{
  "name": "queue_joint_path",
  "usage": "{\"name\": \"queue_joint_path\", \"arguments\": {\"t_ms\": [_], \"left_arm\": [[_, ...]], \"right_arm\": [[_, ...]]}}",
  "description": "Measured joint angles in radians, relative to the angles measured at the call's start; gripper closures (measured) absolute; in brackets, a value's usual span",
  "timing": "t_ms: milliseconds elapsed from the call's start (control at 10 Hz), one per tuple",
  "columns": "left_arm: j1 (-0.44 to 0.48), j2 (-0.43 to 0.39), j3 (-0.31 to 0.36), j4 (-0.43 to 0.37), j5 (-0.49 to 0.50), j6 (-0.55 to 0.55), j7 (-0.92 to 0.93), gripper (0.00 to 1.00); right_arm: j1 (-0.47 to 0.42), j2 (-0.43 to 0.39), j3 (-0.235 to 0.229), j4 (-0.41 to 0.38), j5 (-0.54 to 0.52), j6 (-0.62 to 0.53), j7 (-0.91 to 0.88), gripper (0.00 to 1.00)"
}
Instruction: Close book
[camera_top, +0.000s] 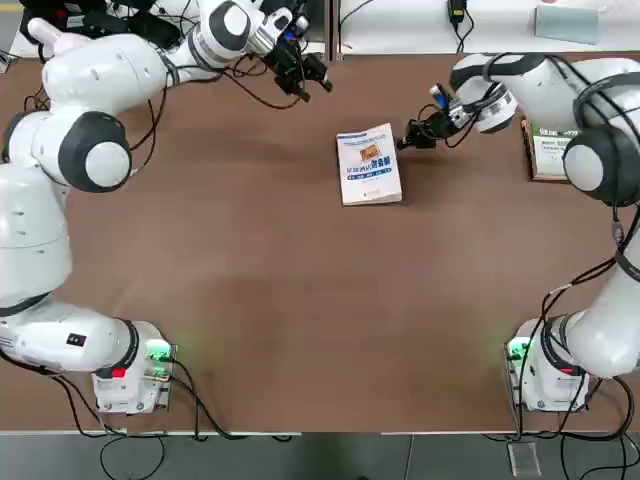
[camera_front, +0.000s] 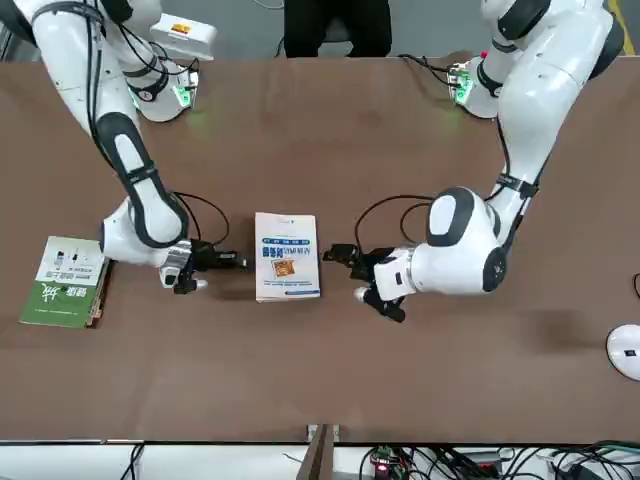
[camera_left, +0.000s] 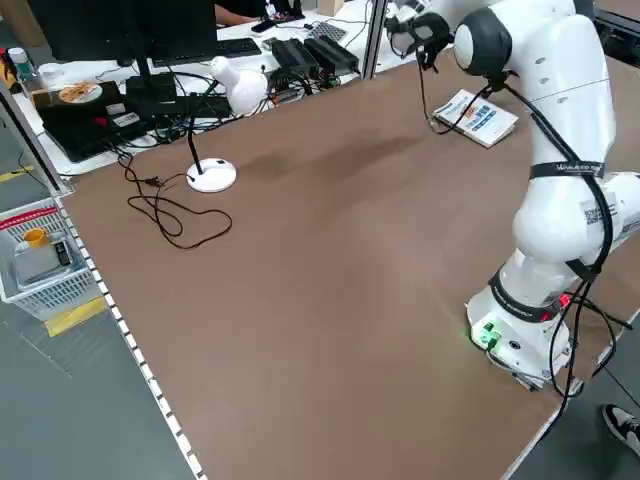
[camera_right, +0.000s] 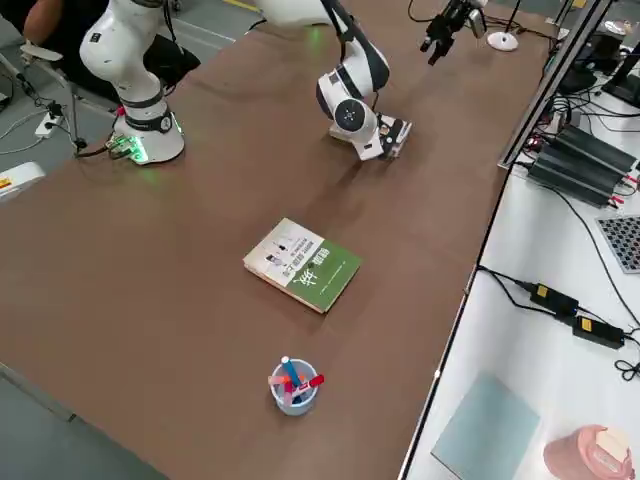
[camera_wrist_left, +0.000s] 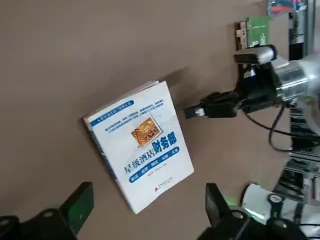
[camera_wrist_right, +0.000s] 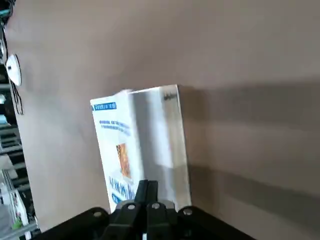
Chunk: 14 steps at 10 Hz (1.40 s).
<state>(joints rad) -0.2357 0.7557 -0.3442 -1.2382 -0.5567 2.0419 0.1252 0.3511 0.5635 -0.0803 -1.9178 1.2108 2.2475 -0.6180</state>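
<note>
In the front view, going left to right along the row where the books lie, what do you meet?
Green-and-white covered book → right gripper, shut, just short of the next book's edge → closed white paperback book with blue lettering and a small orange picture → left gripper, open → small white round object at the table's right edge.

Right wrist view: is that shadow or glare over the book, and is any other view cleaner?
Right wrist view: a grey shadow band lies across the book, cover print blurred. Left wrist view: book evenly lit, lettering sharp. Top view: book clear, a faint shadow at its edge.
</note>
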Motion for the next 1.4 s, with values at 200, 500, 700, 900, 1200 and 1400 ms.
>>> {"name": "queue_joint_path", "arguments": {"t_ms": [200,500,700,900,1200,1400], "left_arm": [[0.0,-0.041,0.0,0.0,0.099,0.0,-0.081,0.02],[0.004,-0.099,0.004,0.001,0.22,0.001,-0.166,0.01],[0.016,-0.147,0.008,0.0,0.286,-0.008,-0.191,0.01],[0.048,-0.2,0.01,-0.002,0.345,-0.085,-0.204,0.01],[0.098,-0.273,0.011,-0.006,0.402,-0.199,-0.226,0.01],[0.105,-0.313,0.011,-0.009,0.465,-0.24,-0.26,0.01]], "right_arm": [[-0.035,-0.022,-0.001,0.003,-0.092,-0.02,0.0,0.99],[-0.066,-0.045,-0.003,0.03,-0.251,-0.031,0.0,0.99],[-0.07,-0.049,-0.014,0.062,-0.366,-0.033,0.001,0.99],[-0.071,-0.051,-0.037,0.103,-0.501,-0.056,0.001,0.98],[-0.073,-0.054,-0.091,0.18,-0.649,-0.131,0.001,0.84],[-0.075,-0.055,-0.124,0.226,-0.702,-0.165,0.001,0.62]]}}
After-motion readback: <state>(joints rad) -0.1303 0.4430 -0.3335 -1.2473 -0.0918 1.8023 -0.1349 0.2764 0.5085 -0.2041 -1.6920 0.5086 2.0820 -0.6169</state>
